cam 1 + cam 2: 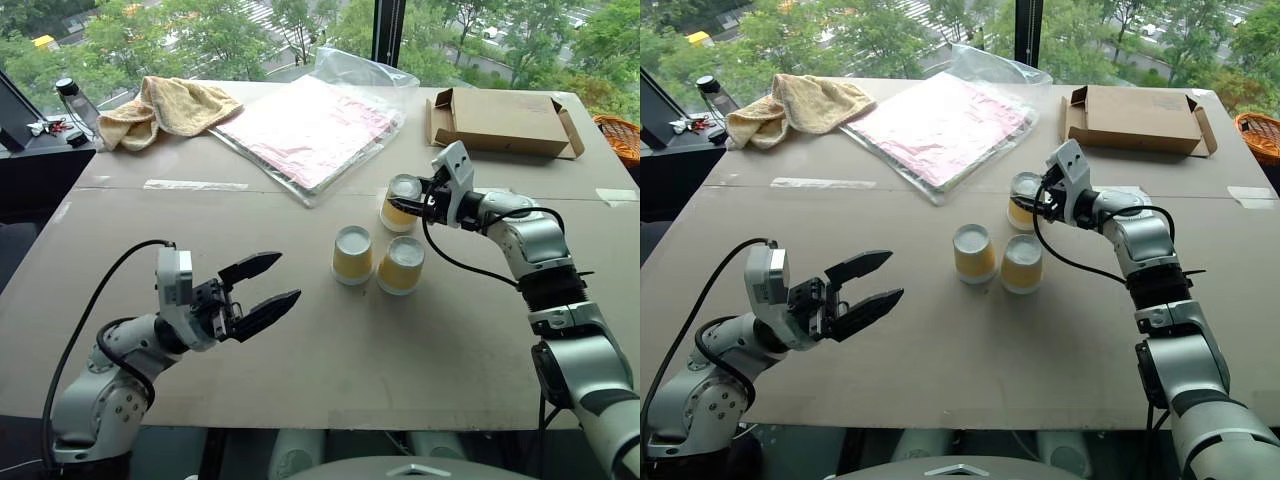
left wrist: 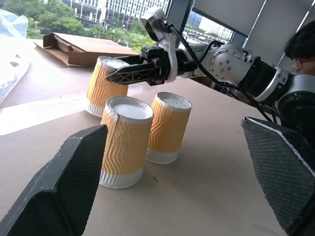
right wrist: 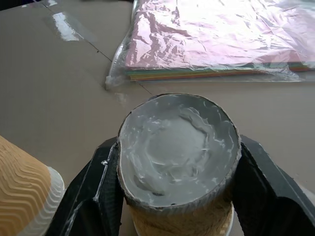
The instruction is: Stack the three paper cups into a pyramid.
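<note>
right pincer (image 1: 412, 205) pinches the far cup (image 1: 400, 206) on the table (image 1: 300, 340); it should lift straight up, then centre it over the two touching cups (image 1: 377, 258); left pincer (image 1: 262, 289) spread, idle.

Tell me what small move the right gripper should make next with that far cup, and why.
Probably lift it straight up. The right gripper is shut on the far cup, its top squeezed oval, and that cup seems to be standing on the table. The two near cups stand side by side, ready as a base.
</note>
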